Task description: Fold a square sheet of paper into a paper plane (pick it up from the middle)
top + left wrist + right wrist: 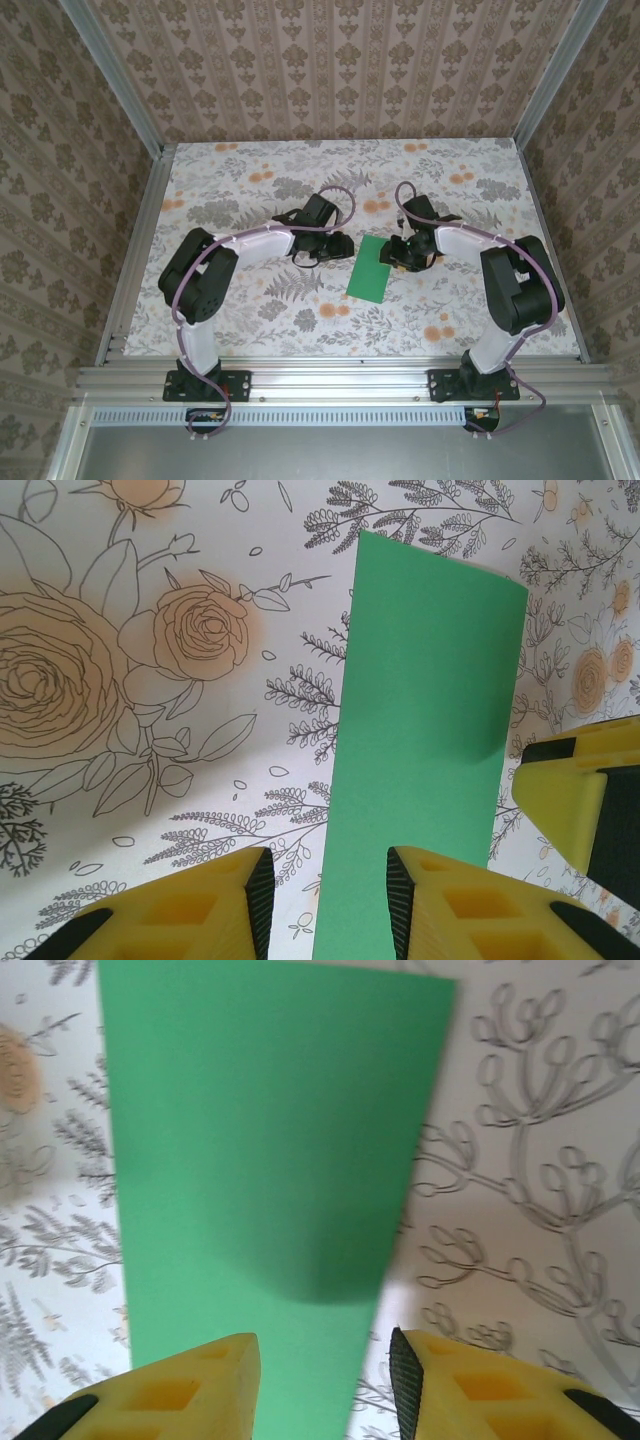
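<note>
Paper sheet lies between left claw and right claw, jaws apart.

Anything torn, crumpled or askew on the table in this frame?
Nothing damaged. The green paper lies flat between the left claw and right claw, both open; it sits slightly slanted and looks oblong rather than square.

The green paper sheet is running off the bottom edge in both wrist views (right one's looking kinda blurry too), so its near end is getting cut off.
</note>
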You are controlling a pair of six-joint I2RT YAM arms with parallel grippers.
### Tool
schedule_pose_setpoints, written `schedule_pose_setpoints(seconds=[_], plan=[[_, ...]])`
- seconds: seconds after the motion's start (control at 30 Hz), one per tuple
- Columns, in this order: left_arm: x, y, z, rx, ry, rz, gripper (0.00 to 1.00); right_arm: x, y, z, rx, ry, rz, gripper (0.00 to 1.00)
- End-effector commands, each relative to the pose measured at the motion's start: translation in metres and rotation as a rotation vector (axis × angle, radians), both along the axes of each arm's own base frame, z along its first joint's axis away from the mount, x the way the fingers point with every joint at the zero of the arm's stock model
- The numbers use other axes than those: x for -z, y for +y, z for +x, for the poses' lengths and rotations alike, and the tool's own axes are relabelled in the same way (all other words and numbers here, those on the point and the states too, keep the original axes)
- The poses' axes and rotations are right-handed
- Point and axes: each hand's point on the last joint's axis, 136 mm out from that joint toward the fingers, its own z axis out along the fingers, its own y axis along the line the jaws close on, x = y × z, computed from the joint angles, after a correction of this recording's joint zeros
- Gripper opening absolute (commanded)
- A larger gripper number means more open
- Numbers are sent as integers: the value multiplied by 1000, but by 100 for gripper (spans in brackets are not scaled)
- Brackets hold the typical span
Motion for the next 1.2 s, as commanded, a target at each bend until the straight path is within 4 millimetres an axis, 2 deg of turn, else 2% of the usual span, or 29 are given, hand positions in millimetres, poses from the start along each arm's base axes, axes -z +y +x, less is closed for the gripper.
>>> schedule_pose_setpoints(seconds=[0.0, 0.37, 0.7, 0.8, 0.9, 0.97, 1.07, 1.17], plan=[[-2, 4, 1, -15, 4, -6, 38, 3, -11, 2, 4, 17, -71, 41], [-5, 6, 0, -16, -7, 5, 38, 7, 13, 9, -31, 25, 7, 41], [-3, 7, 0, -14, -3, 9, 38, 3, 33, 13, -104, 23, 67, 40], [-4, 7, 0, -13, -3, 6, 38, 0, 34, 13, -121, 22, 58, 40], [-4, 8, -1, -13, -4, 6, 38, -8, 14, 14, -96, -15, -42, 42], [-4, 9, -2, -15, -6, 7, 39, -15, 9, 11, -96, -41, -60, 42], [-2, 8, -3, -19, -1, -1, 39, -19, 22, 5, -115, -44, 17, 41], [0, 5, -3, -15, 10, -17, 39, -13, 28, 0, -120, -18, 44, 40]])
